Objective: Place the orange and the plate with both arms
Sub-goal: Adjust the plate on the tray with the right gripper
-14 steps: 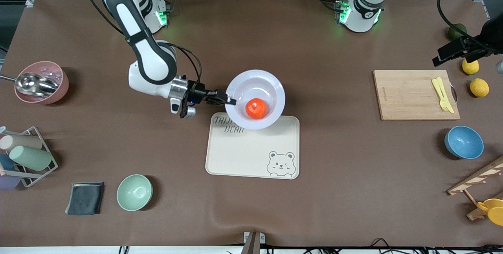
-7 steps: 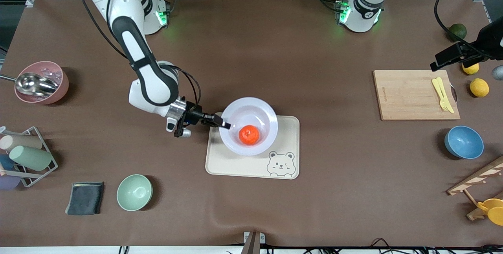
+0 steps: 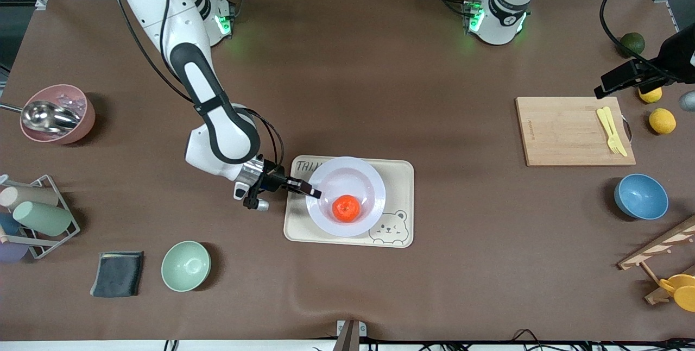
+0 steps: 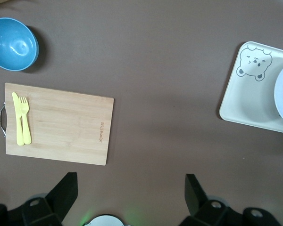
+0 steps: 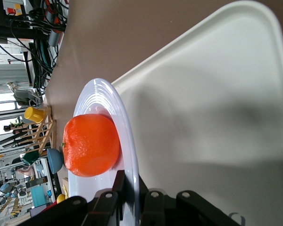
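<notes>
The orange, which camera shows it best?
The right wrist view: the orange fills it close up, sitting on the plate by the right tool. The front view shows it whole but small. The left wrist view catches only a reddish sliver at its edge.

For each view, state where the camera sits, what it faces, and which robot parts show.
Front: high across the table, facing both bases; right hand grips the plate over the tray.
Left wrist: looking down on the cutting board; open left hand.
Right wrist: along the plate rim, orange; shut fingers.
All three show plate and tray.
</notes>
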`<control>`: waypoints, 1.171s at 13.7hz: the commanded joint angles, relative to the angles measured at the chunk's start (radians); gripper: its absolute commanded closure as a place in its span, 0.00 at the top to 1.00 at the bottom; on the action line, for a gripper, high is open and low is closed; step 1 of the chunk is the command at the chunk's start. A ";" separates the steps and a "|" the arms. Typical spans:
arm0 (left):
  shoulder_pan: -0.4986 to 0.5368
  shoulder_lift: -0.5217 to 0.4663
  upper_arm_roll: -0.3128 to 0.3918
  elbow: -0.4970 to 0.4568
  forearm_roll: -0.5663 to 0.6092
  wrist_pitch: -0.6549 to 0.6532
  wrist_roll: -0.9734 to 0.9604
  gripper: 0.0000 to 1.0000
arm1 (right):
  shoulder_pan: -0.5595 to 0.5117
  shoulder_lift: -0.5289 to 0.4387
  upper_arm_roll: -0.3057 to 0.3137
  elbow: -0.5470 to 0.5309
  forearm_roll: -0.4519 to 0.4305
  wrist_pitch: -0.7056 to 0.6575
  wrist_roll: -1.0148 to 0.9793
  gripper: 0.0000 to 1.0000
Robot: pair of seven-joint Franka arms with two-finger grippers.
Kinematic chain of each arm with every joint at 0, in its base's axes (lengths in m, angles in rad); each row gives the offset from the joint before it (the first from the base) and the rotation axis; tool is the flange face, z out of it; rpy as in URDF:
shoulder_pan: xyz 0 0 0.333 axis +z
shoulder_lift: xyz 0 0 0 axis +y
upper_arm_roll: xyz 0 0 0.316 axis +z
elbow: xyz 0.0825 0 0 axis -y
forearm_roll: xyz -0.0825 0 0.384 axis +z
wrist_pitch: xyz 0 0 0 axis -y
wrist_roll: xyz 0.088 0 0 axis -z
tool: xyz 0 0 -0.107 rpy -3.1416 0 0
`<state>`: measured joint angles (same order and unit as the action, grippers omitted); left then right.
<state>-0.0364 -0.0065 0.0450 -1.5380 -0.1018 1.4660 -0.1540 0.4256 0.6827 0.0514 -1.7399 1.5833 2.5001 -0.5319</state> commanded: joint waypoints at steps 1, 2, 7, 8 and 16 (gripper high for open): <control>0.000 -0.009 0.001 -0.008 0.019 0.008 0.010 1.00 | 0.010 0.034 0.007 0.034 -0.020 0.011 0.023 0.00; 0.000 -0.009 0.001 -0.007 0.019 0.008 0.010 1.00 | 0.013 0.038 0.007 0.034 -0.020 0.019 0.020 0.00; 0.000 -0.007 0.001 -0.008 0.019 0.008 0.011 1.00 | 0.033 0.047 0.008 0.046 -0.049 0.069 0.013 0.00; 0.000 -0.007 0.001 -0.008 0.019 0.008 0.011 1.00 | 0.032 0.047 0.008 0.049 -0.049 0.071 0.013 0.00; -0.002 -0.001 0.001 -0.005 0.019 0.010 0.010 1.00 | 0.031 0.058 0.008 0.065 -0.077 0.097 0.013 0.15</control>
<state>-0.0363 -0.0064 0.0451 -1.5406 -0.1018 1.4671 -0.1540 0.4572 0.7169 0.0529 -1.7065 1.5294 2.5789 -0.5323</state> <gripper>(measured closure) 0.000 0.846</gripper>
